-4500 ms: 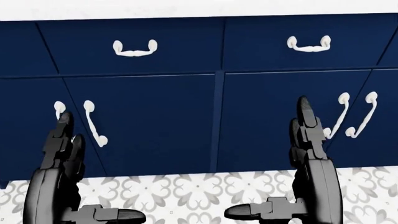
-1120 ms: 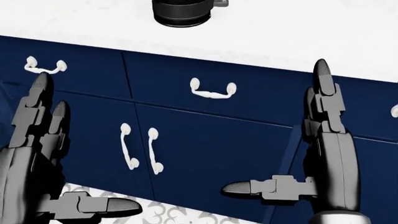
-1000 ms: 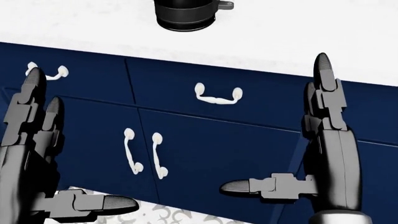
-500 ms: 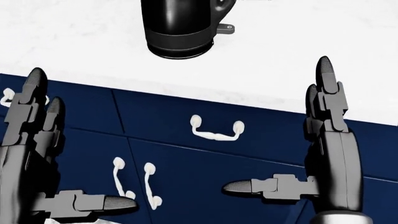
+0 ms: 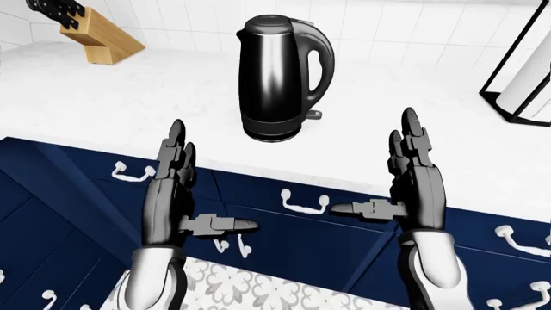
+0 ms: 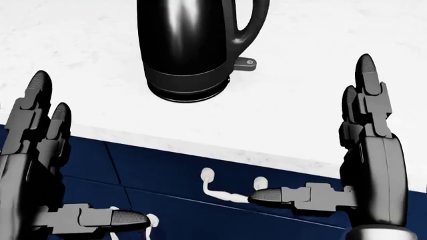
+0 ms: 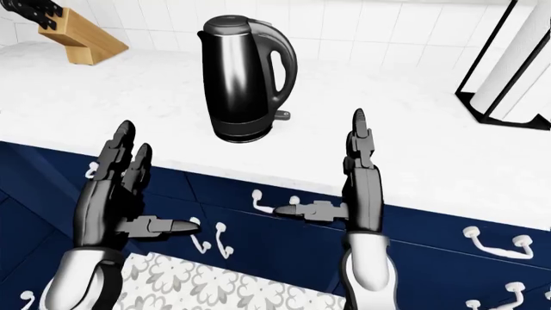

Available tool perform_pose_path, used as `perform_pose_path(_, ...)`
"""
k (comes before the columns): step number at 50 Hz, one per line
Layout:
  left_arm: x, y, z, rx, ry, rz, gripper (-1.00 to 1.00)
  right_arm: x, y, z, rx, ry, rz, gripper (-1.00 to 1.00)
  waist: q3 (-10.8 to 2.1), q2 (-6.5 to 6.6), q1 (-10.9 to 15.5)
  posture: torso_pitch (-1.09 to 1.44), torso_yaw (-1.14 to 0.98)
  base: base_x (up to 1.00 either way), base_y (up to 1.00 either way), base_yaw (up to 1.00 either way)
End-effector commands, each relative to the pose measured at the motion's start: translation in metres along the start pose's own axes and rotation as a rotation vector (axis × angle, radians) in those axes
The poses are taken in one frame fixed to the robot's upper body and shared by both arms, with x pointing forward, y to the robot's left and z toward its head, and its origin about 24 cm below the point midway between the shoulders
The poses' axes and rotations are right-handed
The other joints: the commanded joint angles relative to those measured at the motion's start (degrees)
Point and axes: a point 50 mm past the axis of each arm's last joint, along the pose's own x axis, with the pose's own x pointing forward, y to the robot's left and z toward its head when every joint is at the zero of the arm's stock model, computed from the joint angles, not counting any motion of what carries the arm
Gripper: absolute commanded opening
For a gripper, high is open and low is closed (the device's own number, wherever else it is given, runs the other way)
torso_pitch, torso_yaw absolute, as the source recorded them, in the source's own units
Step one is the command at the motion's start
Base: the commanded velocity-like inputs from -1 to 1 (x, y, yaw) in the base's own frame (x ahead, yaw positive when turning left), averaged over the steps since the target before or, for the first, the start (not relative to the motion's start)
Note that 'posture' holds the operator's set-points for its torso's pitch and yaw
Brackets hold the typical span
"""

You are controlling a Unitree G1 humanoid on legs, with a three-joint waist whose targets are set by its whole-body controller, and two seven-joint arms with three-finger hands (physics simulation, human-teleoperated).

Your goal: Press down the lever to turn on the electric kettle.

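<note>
Two hands hover splayed and empty below the kettle (image 5: 278,77): the left hand (image 5: 172,187) to its lower left, the right hand (image 5: 413,181) to its lower right. On the white counter (image 5: 103,97), its small lever (image 5: 315,115) sticks out beneath the handle, so a fingertip pressing off-centre could slip off or shove the kettle sideways.

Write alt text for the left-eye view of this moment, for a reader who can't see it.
A black electric kettle stands on a white counter, its small lever jutting from the base at its right, untouched. Both robot hands, left hand and right hand, are raised open below it, over navy drawers. A knife block sits top left, a paper towel holder at right.
</note>
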Motion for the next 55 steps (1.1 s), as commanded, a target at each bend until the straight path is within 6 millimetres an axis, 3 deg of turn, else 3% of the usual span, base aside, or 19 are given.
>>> perform_pose_path(1, -0.002, 0.002, 0.017, 0.012, -0.101, 0.015, 1.00, 0.000, 0.002, 0.019, 0.020, -0.107, 0.014, 1.00, -0.46, 0.17, 0.15, 0.00, 0.00, 0.26, 0.00, 0.00)
perform_pose_path(4, -0.002, 0.003, 0.017, 0.012, -0.101, 0.016, 1.00, -0.001, 0.002, 0.020, 0.020, -0.109, 0.012, 1.00, 0.04, 1.98, -0.15, 0.00, 0.00, 0.26, 0.00, 0.00)
perform_pose_path(7, -0.002, 0.003, 0.017, 0.012, -0.101, 0.016, 1.00, -0.001, 0.001, 0.022, 0.020, -0.112, 0.010, 1.00, -1.13, 6.06, -0.42, 0.00, 0.00, 0.27, 0.00, 0.00)
perform_pose_path(8, -0.002, 0.003, 0.017, 0.012, -0.103, 0.017, 1.00, -0.001, 0.001, 0.023, 0.020, -0.114, 0.009, 1.00, -1.44, 6.08, -0.06, 0.00, 0.00, 0.26, 0.00, 0.00)
perform_pose_path(10, -0.002, 0.003, 0.016, 0.012, -0.101, 0.017, 1.00, -0.001, 0.000, 0.023, 0.020, -0.116, 0.006, 1.00, -0.39, 5.85, 0.37, 0.00, 0.00, 0.26, 0.00, 0.00)
perform_pose_path(17, -0.002, 0.003, 0.016, 0.012, -0.102, 0.018, 1.00, -0.001, -0.001, 0.025, 0.020, -0.120, 0.004, 1.00, -0.51, 2.51, 1.56, 0.00, 0.00, 0.26, 0.00, 0.00)
perform_pose_path(19, -0.002, 0.003, 0.016, 0.012, -0.102, 0.017, 1.00, -0.001, -0.001, 0.025, 0.020, -0.120, 0.004, 1.00, -0.66, 0.69, 1.77, 0.00, 0.00, 0.26, 0.00, 0.00)
perform_pose_path(21, -0.002, 0.003, 0.016, 0.012, -0.102, 0.018, 1.00, -0.001, 0.000, 0.025, 0.020, -0.120, 0.005, 1.00, -1.84, -2.90, 1.61, 0.00, 0.00, 0.27, 0.00, 0.00)
perform_pose_path(22, -0.002, 0.003, 0.016, 0.011, -0.103, 0.018, 1.00, -0.001, 0.000, 0.025, 0.020, -0.119, 0.006, 1.00, -1.06, -0.57, 0.79, 0.00, 0.00, 0.27, 0.00, 0.00)
perform_pose_path(24, -0.002, 0.003, 0.016, 0.012, -0.103, 0.018, 1.00, -0.001, 0.000, 0.025, 0.020, -0.120, 0.007, 1.00, -0.58, -1.47, 0.62, 0.00, 0.00, 0.26, 0.00, 0.00)
perform_pose_path(26, -0.003, 0.003, 0.017, 0.011, -0.103, 0.019, 1.00, -0.001, 0.000, 0.024, 0.024, -0.124, 0.004, 1.00, -0.77, -0.83, 0.32, 0.00, 0.00, 0.26, 0.00, 0.00)
perform_pose_path(27, -0.003, 0.003, 0.016, 0.011, -0.102, 0.019, 1.00, -0.003, 0.000, 0.025, 0.028, -0.134, 0.008, 1.00, 0.21, -0.44, 0.21, 0.00, 0.00, 0.00, 0.00, 0.00)
perform_pose_path(28, -0.003, 0.003, 0.016, 0.011, -0.102, 0.019, 1.00, -0.002, 0.000, 0.025, 0.029, -0.134, 0.007, 1.00, -0.83, -0.49, 0.22, 0.00, 0.00, 0.00, 0.00, 0.00)
perform_pose_path(30, -0.003, 0.004, 0.016, 0.011, -0.102, 0.019, 1.00, -0.002, 0.000, 0.025, 0.029, -0.137, 0.005, 1.00, -0.49, 0.37, -0.02, 0.00, 0.00, 0.00, 0.00, 0.00)
perform_pose_path(33, -0.002, 0.004, 0.015, 0.011, -0.102, 0.020, 1.00, -0.003, 0.000, 0.025, 0.030, -0.138, 0.004, 1.00, -1.46, 4.19, -0.24, 0.00, 0.00, 0.00, 0.00, 0.00)
perform_pose_path(34, -0.002, 0.004, 0.015, 0.011, -0.102, 0.021, 1.00, -0.003, 0.000, 0.025, 0.030, -0.138, 0.003, 1.00, -0.91, 1.66, -0.19, 0.00, 0.00, 0.00, 0.00, 0.00)
perform_pose_path(36, -0.002, 0.004, 0.015, 0.011, -0.102, 0.020, 1.00, -0.002, -0.001, 0.025, 0.029, -0.139, 0.002, 1.00, -2.03, 1.85, 0.21, 0.00, 0.00, 0.00, 0.00, 0.00)
perform_pose_path(39, -0.002, 0.003, 0.015, 0.011, -0.101, 0.019, 1.00, -0.003, -0.001, 0.025, 0.029, -0.139, -0.002, 1.00, -2.27, 1.29, 0.39, 0.00, 0.00, 0.00, 0.00, 0.00)
perform_pose_path(55, -0.002, 0.003, 0.012, 0.011, -0.093, 0.016, 1.00, 0.007, -0.022, 0.054, 0.019, -0.180, -0.063, 1.00, -2.00, 0.57, 0.91, 0.00, 0.00, 0.00, 0.00, 0.00)
